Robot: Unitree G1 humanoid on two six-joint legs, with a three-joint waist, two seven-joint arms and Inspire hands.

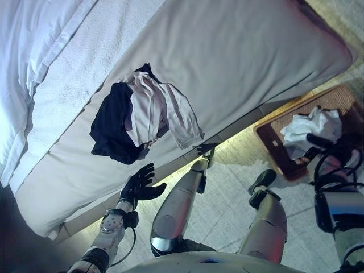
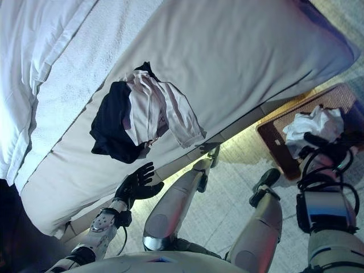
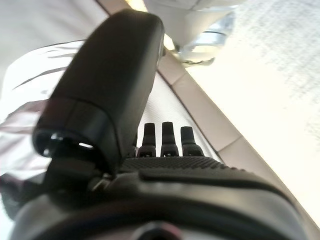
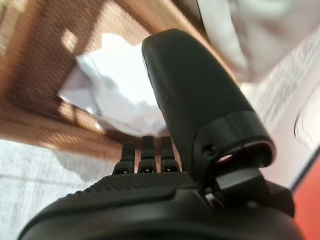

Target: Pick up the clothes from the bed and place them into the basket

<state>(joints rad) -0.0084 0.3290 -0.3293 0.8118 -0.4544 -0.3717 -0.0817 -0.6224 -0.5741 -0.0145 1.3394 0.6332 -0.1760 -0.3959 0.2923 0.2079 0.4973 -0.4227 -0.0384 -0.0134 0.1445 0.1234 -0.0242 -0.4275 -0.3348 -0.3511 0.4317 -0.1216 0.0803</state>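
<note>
1. Eye views: left hand (image 1: 138,186) hovering open and empty just below dark/white clothes (image 1: 142,111) lying on bed (image 1: 256,62).
2. R wrist view: right hand (image 4: 195,105) open, empty, hanging over basket (image 4: 30,95) w/ white garment (image 4: 117,85) lying inside.

I see a dark navy garment (image 1: 114,128) on the bed, partly covered by a pale lilac shirt (image 1: 162,111) with faint stripes. The mattress cover (image 1: 244,62) is plain beige-grey; the towel (image 1: 74,68) and pillow (image 1: 28,51) are white. The woven basket (image 1: 281,142) is reddish brown and holds a white cloth (image 1: 313,128). Both hands (image 1: 139,185) (image 4: 195,115) are black.
</note>
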